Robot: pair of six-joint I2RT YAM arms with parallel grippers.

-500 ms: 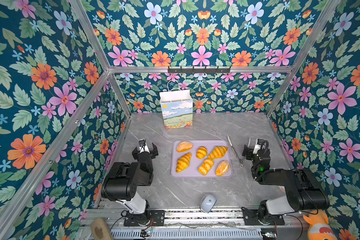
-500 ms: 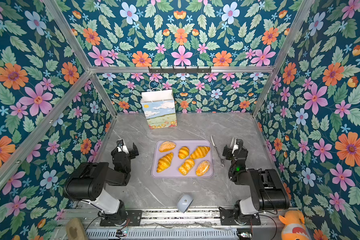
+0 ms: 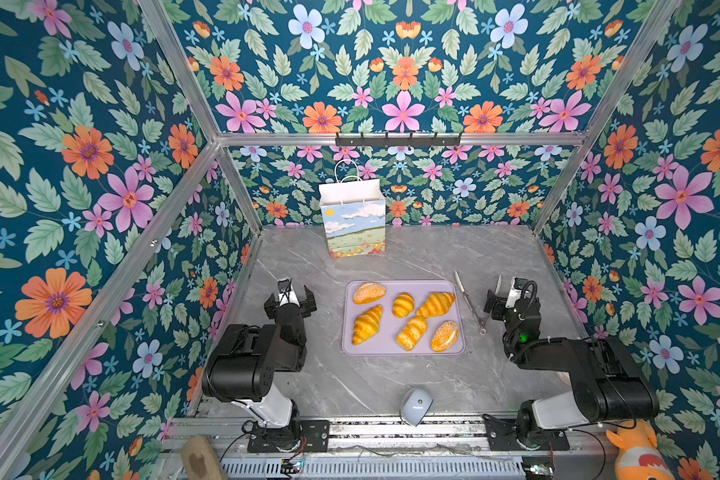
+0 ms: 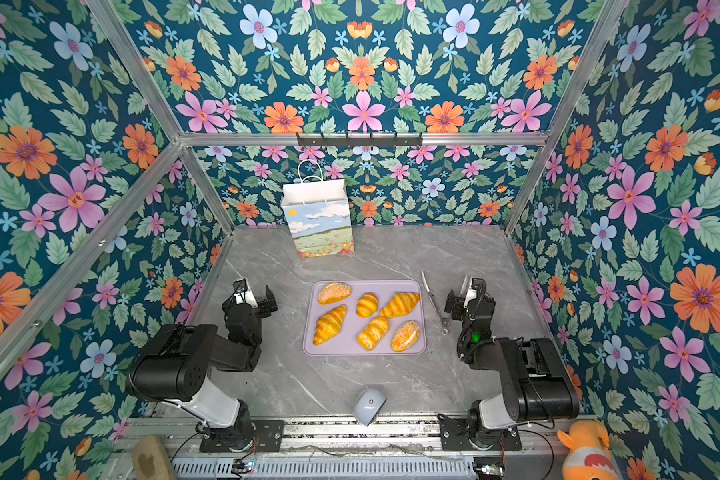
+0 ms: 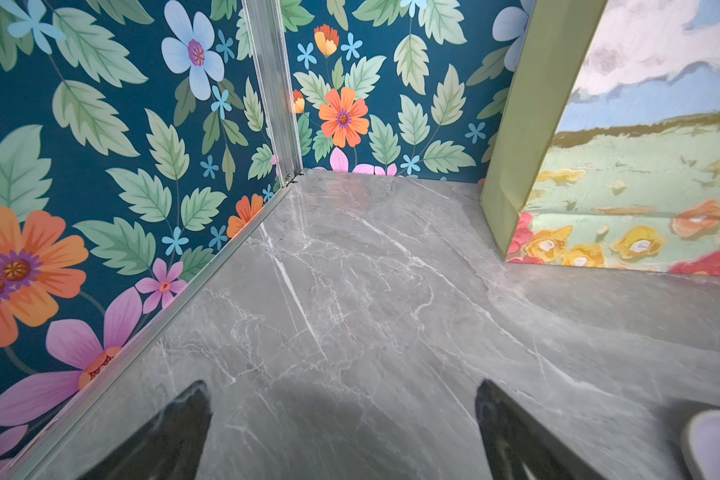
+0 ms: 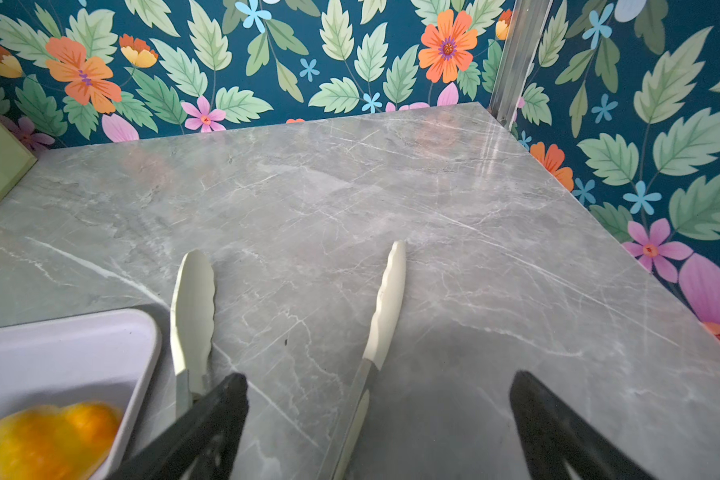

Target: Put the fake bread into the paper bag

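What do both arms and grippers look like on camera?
The left arm and right arm are bulky black housings on white lower links, with thin black cables. A green light glows on the right one. The left gripper and right gripper have black tapered fingers and black-and-white bodies.

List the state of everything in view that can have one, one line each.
Sky-and-meadow printed paper bag: upright, mouth open.
Lilac rectangular tray: flat on the grey marble table, loaded.
Six glossy golden fake bread pieces: all lying on the tray.
Metal tongs with cream tips: lying splayed open beside the tray.
Left gripper: open, empty.
Right gripper: open, empty, at the tongs.
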